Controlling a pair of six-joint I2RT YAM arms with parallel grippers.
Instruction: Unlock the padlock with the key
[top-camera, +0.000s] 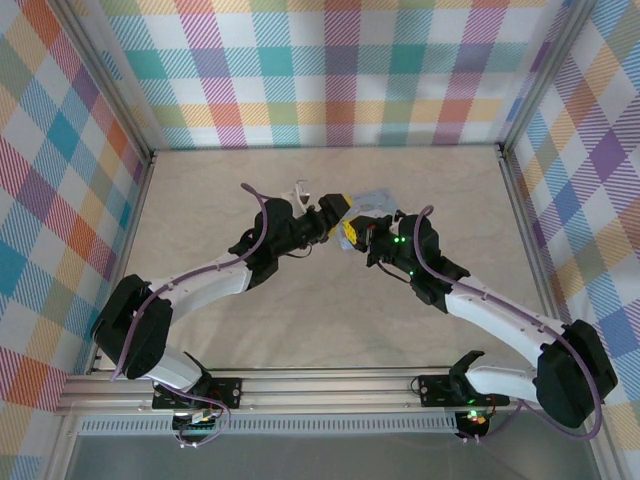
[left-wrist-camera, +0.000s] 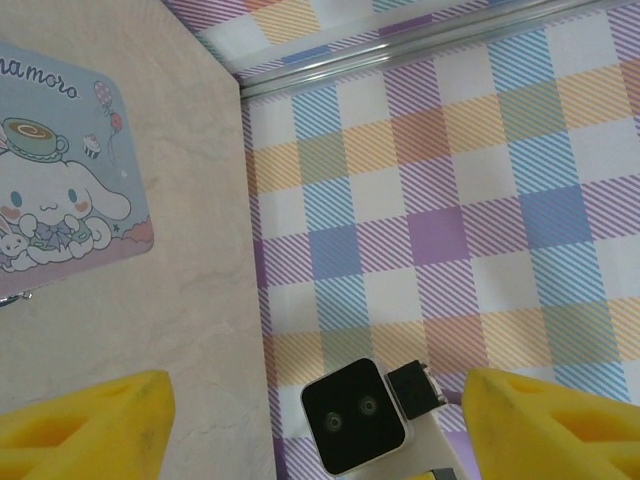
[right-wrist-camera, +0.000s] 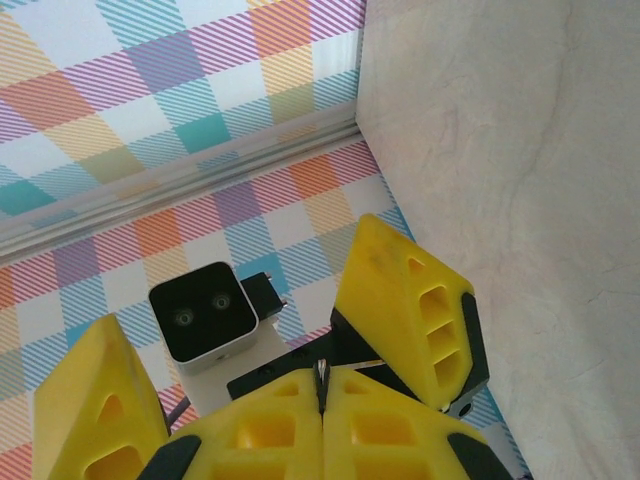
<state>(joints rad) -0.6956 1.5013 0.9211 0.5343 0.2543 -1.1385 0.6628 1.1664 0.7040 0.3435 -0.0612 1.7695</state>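
Note:
My right gripper (right-wrist-camera: 322, 388) is shut, and a thin silvery sliver, the key (right-wrist-camera: 322, 372), is pinched edge-on between its yellow fingertips. My left gripper (left-wrist-camera: 318, 388) faces it, open, with its yellow fingers (right-wrist-camera: 405, 300) standing on either side of the right fingertips. Seen from above, the left gripper (top-camera: 330, 216) and the right gripper (top-camera: 352, 236) meet tip to tip above the middle of the table. The padlock is hidden. A small metal bit (left-wrist-camera: 15, 297) at the tin's lower edge is too small to identify.
A light-blue cartoon-printed tin box (left-wrist-camera: 60, 190) lies flat on the beige table (top-camera: 250, 190), just behind the two grippers, where the tin (top-camera: 378, 200) is partly covered by them. Plaid walls (top-camera: 340, 70) enclose the table on three sides.

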